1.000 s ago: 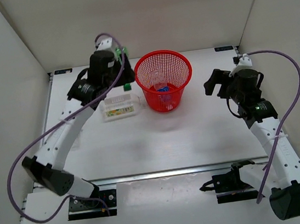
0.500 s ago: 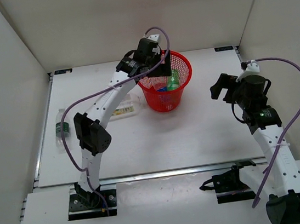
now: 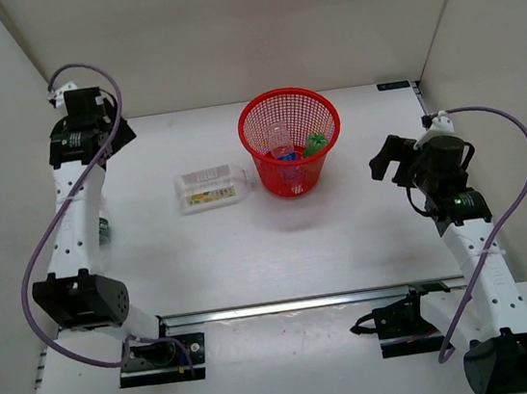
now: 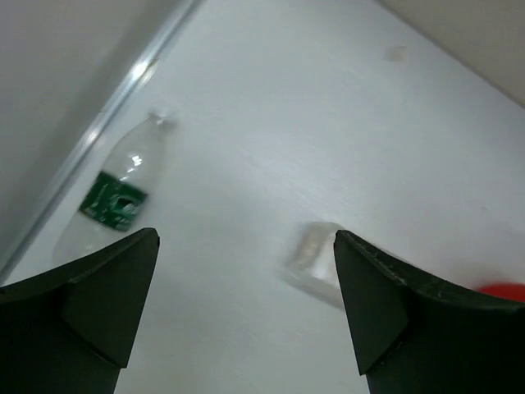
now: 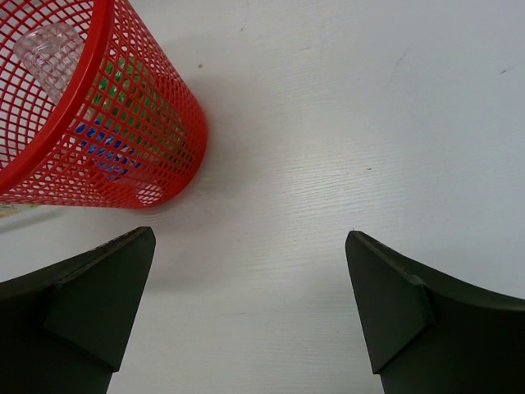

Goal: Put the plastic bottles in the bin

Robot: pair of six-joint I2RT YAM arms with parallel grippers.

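Top view: green bottle (image 3: 315, 142) and blue-label bottle (image 3: 282, 148) are seen in the bin (image 3: 281, 181), squarish bottle (image 3: 211, 186) on the table (image 3: 251, 247) near it. Left wrist: small clear bottle (image 4: 111, 201) is seen at the table edge; left pincer (image 4: 246, 236) is spread wide, empty. Right wrist: right pincer (image 5: 250, 234) likewise. Half is judged done.

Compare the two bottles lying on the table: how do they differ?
The squarish bottle is boxy, the small bottle round. The squarish bottle's label is yellow-green, the small bottle's dark green. The squarish bottle lies near the bin, the small bottle at the table's left edge. Both are clear.
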